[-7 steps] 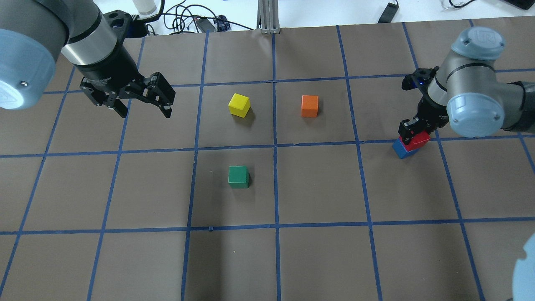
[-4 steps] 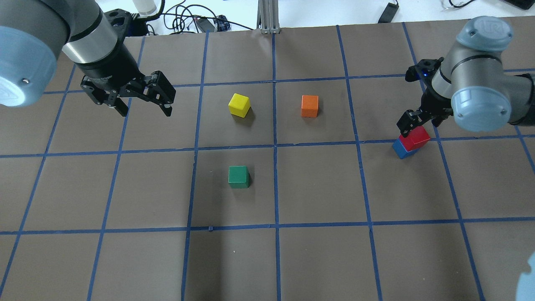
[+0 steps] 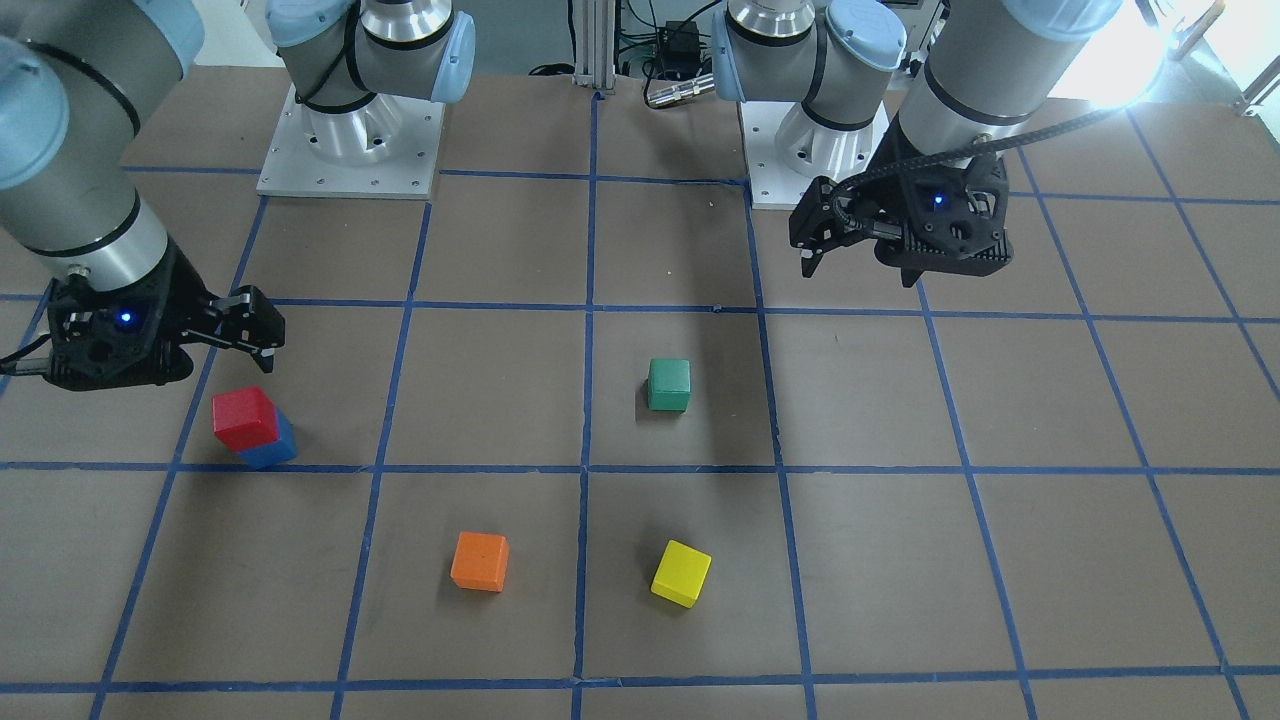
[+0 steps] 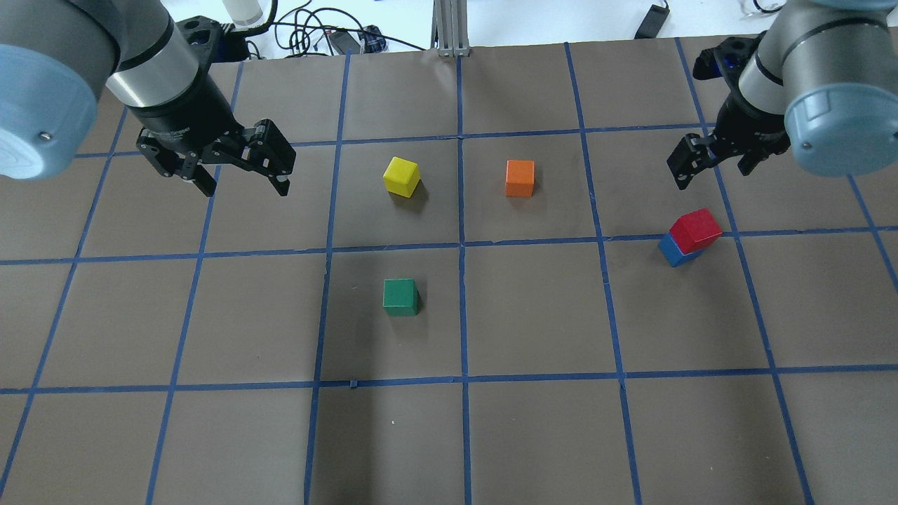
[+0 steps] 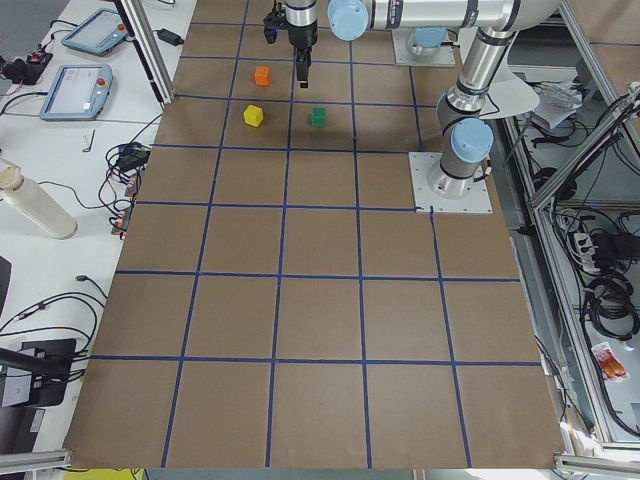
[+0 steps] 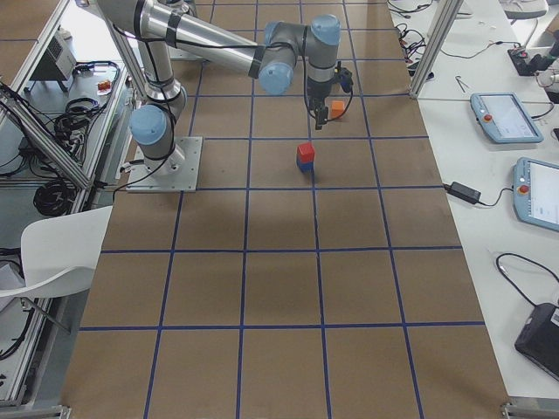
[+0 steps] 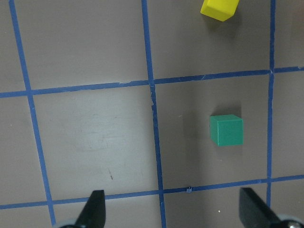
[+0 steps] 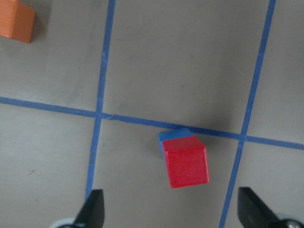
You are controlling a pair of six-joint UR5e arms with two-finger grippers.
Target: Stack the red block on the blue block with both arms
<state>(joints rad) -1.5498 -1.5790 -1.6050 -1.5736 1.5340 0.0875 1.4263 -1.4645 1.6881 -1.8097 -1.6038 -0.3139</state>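
Resting on the blue block point(image 3: 272, 449), the red block point(image 3: 243, 417) was seen in the front view, apart from the right gripper point(image 3: 258, 326); overhead, the left gripper point(image 4: 244, 186) was held wide and empty; by the right wrist camera, wide-spread fingers point(image 8: 93, 209) were shown

Yellow cube point(image 4: 401, 175), orange cube point(image 4: 520, 177) — green cube point(image 4: 400, 297) (apart).

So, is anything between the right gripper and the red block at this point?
No. In the overhead view the open right gripper hangs clear of the red block, with only bare brown table between them.
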